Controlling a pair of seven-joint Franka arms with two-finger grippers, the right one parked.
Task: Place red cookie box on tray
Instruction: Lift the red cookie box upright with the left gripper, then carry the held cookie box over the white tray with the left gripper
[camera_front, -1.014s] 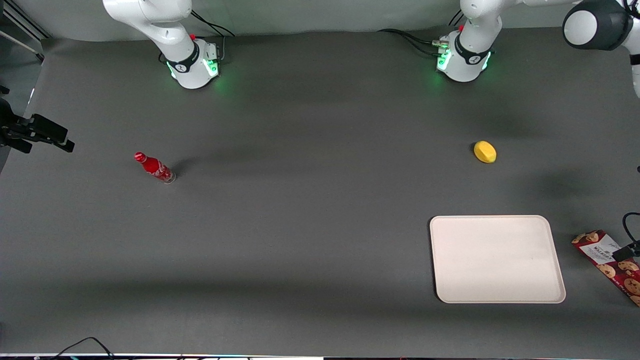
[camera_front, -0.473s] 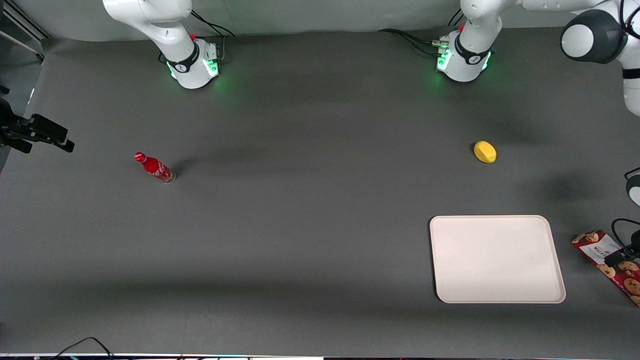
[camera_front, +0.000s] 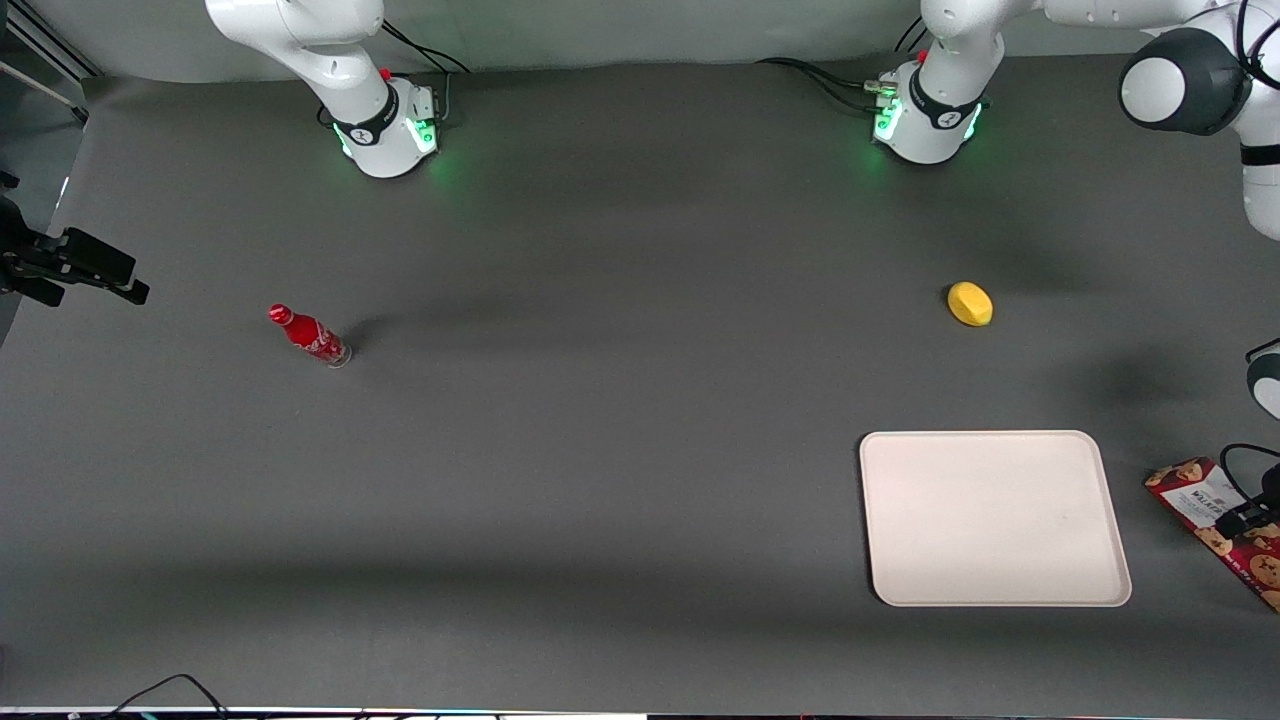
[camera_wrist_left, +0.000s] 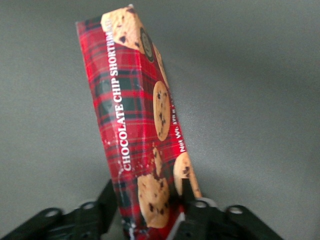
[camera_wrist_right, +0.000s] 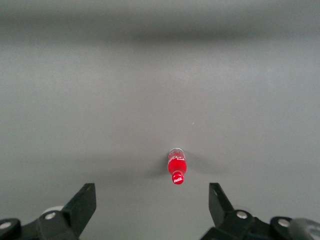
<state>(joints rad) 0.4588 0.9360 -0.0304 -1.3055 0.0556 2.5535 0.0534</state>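
Observation:
The red cookie box (camera_front: 1195, 492), a long dark-red plaid carton with cookie pictures, lies on the table beside the tray (camera_front: 990, 517), toward the working arm's end and partly cut off by the picture's edge. My left gripper (camera_front: 1238, 520) is down on the box's middle. In the left wrist view the red cookie box (camera_wrist_left: 135, 120) runs away from the gripper (camera_wrist_left: 147, 185), with one black finger (camera_wrist_left: 108, 197) against each long side. The gripper is shut on the box. The cream-white tray carries nothing.
A yellow lemon-like object (camera_front: 970, 303) lies farther from the front camera than the tray. A small red bottle (camera_front: 310, 337) stands toward the parked arm's end and also shows in the right wrist view as a red bottle (camera_wrist_right: 176, 170). Both arm bases sit at the table's back edge.
The left gripper has sunk lower onto the cookie box, and the arm's elbow has shifted slightly. The box, tray, yellow object and bottle stay where they were.

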